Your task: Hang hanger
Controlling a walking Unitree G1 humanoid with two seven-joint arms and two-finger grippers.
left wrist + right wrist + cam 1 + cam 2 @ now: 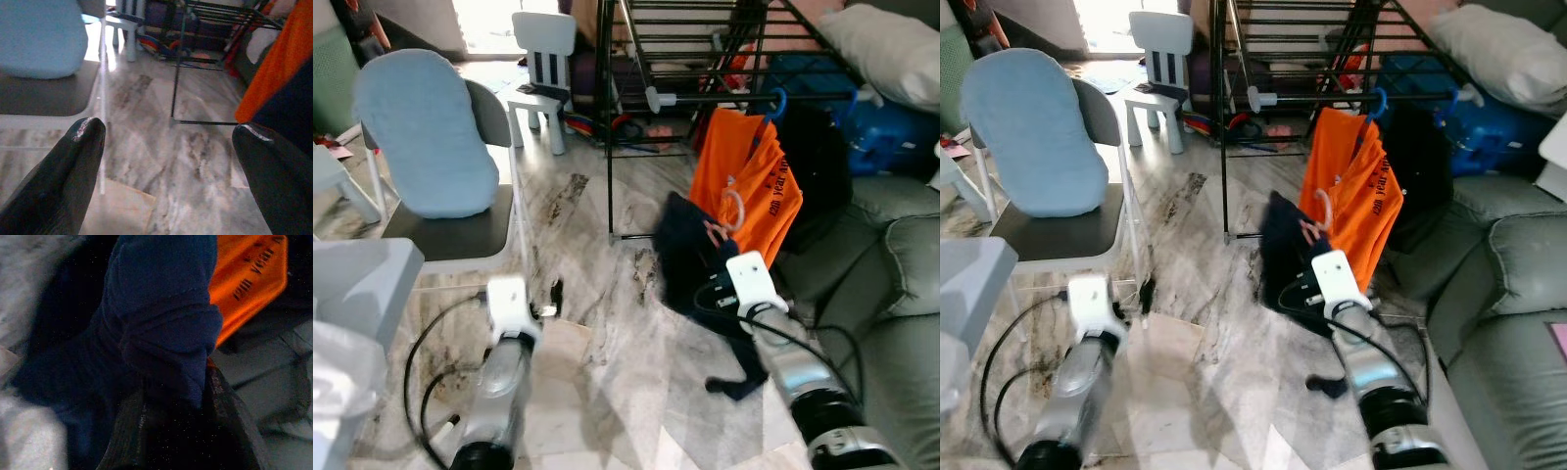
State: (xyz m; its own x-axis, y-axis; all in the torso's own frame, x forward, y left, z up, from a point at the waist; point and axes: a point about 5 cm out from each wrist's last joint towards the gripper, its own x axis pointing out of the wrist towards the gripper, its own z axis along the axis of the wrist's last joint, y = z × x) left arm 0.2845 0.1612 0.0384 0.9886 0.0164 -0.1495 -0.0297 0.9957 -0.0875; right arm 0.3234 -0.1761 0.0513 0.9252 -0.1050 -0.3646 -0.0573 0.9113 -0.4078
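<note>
A navy garment (688,257) hangs on a pale pink hanger, whose hook (732,209) sticks up above the cloth. My right gripper (171,416) is shut on that garment, which covers most of its fingers. Just behind hangs an orange T-shirt (744,176) on a blue hanger (775,101), hooked over the black drying rack's rail (724,98). The pink hook sits lower than that rail, in front of the orange shirt. My left gripper (166,132) is open and holds nothing, low over the marble floor (607,294) beside the chair.
A chair with a light blue cushion (431,132) stands at the left. A white child's chair (540,59) is further back. A grey-green sofa (891,284) lines the right side, with a white pillow (891,44) and a blue bag (886,132) behind it.
</note>
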